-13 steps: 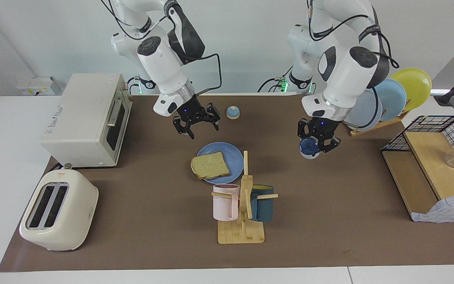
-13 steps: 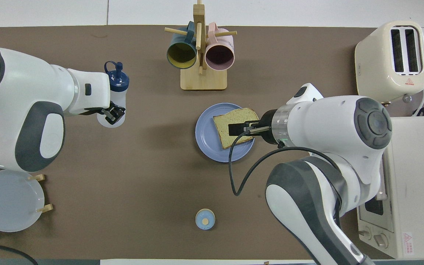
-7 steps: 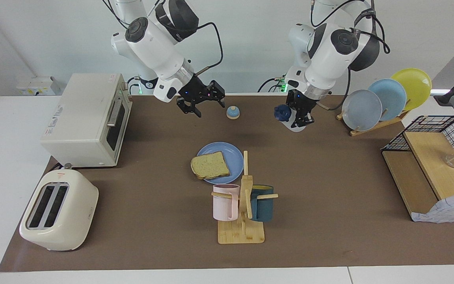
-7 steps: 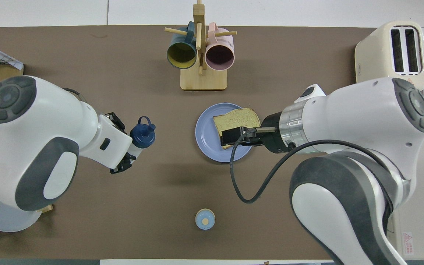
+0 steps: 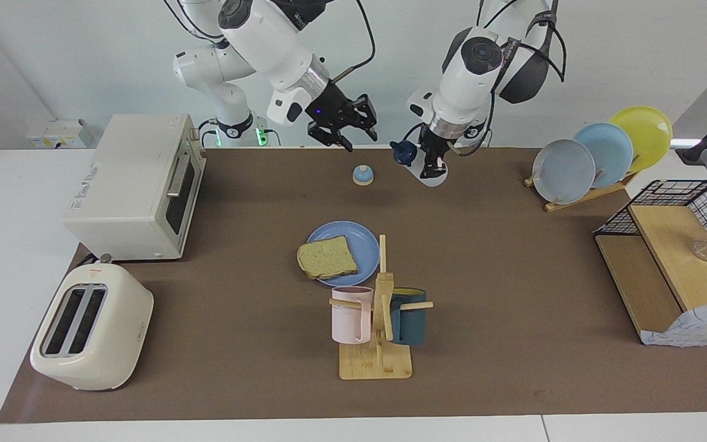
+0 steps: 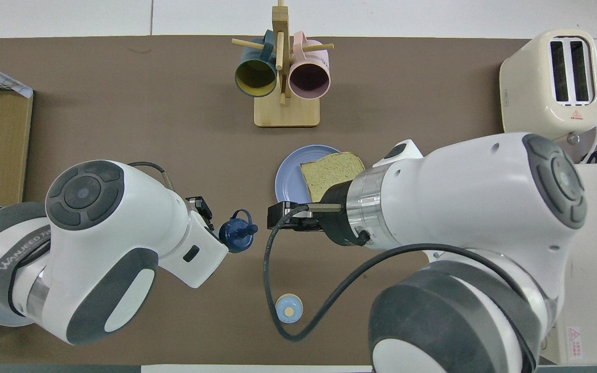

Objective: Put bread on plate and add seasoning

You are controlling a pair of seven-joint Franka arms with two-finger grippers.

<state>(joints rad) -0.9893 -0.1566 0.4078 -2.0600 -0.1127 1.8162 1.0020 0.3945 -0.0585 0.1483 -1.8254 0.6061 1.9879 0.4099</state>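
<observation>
- The bread (image 5: 328, 256) sits on the plate (image 5: 359, 236), hanging a bit over the rim on the side toward the right arm's end of the table. So I'd call the first half of the job done.
- The left gripper (image 5: 432, 161) is clamped on the seasoning (image 5: 424, 164), gripping the pale body of the bottle below its navy cap. It's up in the air, tipped over so the nozzle points sideways, over the mat beside the bell (image 5: 363, 175).
- The right gripper (image 5: 342, 129) hangs empty with its jaws spread, above the mat between the plate and the bell. Looks like it's heading for the bottle.
- Handling guess: that bottle looks like soft, thin plastic, light and squashy. Holding the body makes sense since a squeeze is what gets stuff out. Too firm a clamp while travelling could dribble seasoning early, though.
- The smooth plastic could slip or twist in two narrow fingers once the bottle is fully upended. A mid-body hold seems better to me than one near the base.
- The nozzle isn't over the bread yet. It has to go out over the plate and point down.
- The toast looks stiff but crumbly and very light, so a bump from the nozzle could shove it farther off the rim.
- The mug rack (image 5: 378, 325) stands right next to the plate, so coming in low from there looks tight.
</observation>
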